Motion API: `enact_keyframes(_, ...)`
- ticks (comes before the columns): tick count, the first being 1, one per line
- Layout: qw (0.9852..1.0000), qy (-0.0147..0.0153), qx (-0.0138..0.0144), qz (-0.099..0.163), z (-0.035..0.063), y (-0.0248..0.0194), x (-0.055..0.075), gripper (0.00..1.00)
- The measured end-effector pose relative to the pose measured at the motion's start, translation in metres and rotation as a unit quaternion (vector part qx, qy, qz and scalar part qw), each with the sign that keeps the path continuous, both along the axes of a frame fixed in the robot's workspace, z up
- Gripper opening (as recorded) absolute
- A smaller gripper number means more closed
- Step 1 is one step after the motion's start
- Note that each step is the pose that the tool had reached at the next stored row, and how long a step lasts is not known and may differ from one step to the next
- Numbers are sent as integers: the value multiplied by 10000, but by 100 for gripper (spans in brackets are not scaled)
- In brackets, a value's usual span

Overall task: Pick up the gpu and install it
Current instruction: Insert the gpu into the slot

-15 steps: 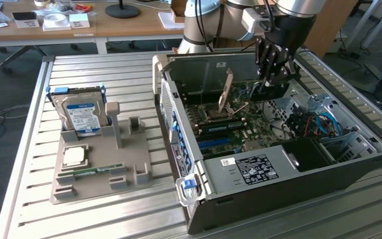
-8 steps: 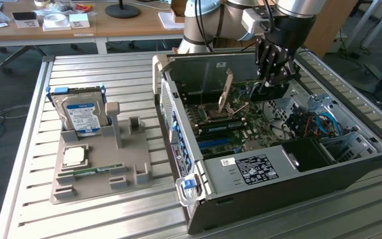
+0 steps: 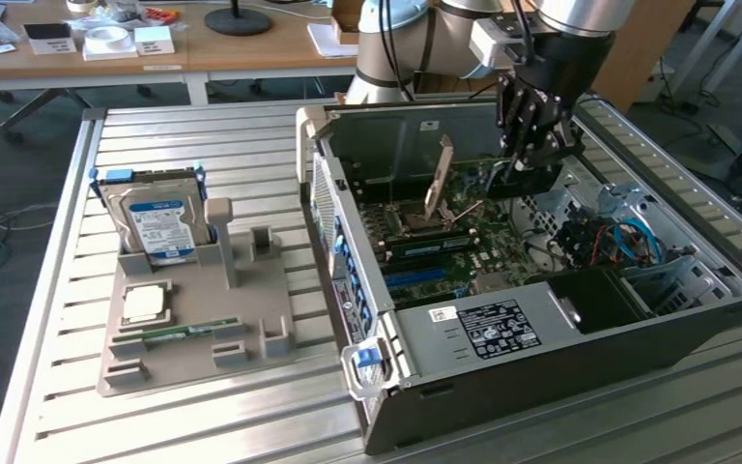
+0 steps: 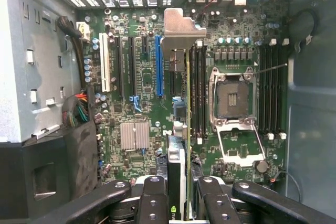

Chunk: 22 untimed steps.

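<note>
My gripper [image 3: 527,155] reaches down into the open computer case [image 3: 680,329], above the motherboard [image 3: 455,256]. It is shut on the gpu [image 3: 526,182], a thin dark card held on edge. In the wrist view the gpu [image 4: 186,129] runs away from the gripper [image 4: 181,205] as a narrow edge. Its silver-beige bracket [image 4: 181,30] sits at the far end, near the case's vented wall. The card hovers between the blue slot [image 4: 159,66] and the black memory slots [image 4: 198,93], clear of the board.
An open CPU socket [image 4: 231,98] with raised lever lies beside the memory slots. Cable bundles [image 3: 610,242] and a black box [image 3: 597,295] sit towards the case's right end in the exterior view. On the exterior view's left, a grey holder [image 3: 190,329] carries a hard drive [image 3: 158,227], a chip and a RAM stick.
</note>
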<state>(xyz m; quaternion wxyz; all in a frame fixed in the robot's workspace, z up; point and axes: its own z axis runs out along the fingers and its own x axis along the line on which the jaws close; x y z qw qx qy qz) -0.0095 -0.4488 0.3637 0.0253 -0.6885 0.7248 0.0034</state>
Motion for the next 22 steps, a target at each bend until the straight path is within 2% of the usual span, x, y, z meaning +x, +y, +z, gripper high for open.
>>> enact_keyframes(13,10000,-1,2,0,-39,-2,-61,27)
enact_keyframes(22,10000,-1,1,58,-145,-17,-103,27)
